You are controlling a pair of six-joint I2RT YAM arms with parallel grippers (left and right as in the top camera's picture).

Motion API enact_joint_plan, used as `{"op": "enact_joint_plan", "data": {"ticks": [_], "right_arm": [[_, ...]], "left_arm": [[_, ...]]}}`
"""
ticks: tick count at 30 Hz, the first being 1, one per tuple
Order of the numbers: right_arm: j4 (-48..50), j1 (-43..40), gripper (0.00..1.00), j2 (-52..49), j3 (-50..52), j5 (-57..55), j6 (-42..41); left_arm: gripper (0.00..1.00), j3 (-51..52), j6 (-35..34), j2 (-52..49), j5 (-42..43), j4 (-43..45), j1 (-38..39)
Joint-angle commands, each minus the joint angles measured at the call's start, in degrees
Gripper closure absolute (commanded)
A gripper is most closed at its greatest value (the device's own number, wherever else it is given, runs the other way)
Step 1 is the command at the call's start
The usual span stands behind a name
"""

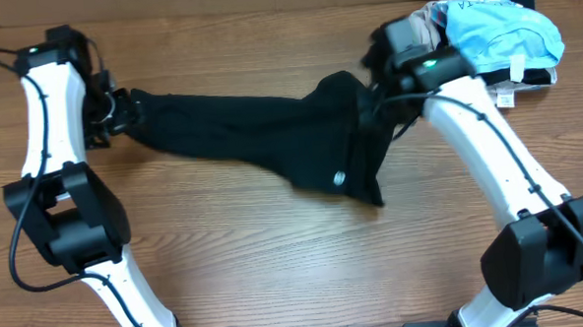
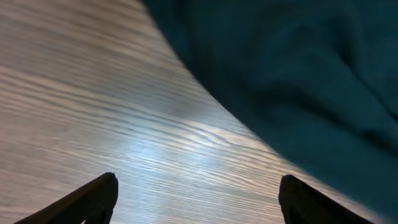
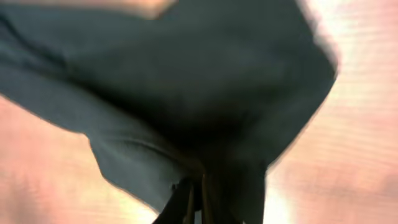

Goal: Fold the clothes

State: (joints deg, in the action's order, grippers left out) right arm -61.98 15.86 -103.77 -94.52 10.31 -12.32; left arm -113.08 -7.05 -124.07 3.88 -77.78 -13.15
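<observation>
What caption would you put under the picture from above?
Right gripper pinches the black clothes lying across the table; left gripper open at their other end.

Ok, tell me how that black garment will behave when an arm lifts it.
Probably floppy: the black garment lies in soft creases and bunches where the right gripper pinches it. Likely light, since that narrow pinch seems to hold it. Pushed, it would probably crumple on the wooden table rather than slide whole.

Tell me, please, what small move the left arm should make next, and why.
Probably ease the left pincer forward onto the black garment's edge and close: it stands open over the table, while the right pincer is shut on the other end.
</observation>
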Motion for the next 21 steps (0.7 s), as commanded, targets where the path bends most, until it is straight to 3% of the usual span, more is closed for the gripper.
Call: {"op": "enact_joint_plan", "data": {"ticks": [1, 13, 21], "right_arm": [[4.8, -2.8, 0.96, 0.1, -0.7, 2.5, 3.4], [8.4, -3.9, 0.96, 0.1, -0.4, 2.6, 4.9], [7.0, -3.9, 0.96, 0.1, -0.4, 2.6, 4.9]], "left_arm": [[0.17, -1.4, 0.8, 0.7, -0.1, 0.3, 3.1], [0.23, -1.3, -0.5, 0.6, -1.3, 5.9, 10.0], [0.23, 6.9, 2.3, 0.6, -1.3, 13.7, 13.1]]}}
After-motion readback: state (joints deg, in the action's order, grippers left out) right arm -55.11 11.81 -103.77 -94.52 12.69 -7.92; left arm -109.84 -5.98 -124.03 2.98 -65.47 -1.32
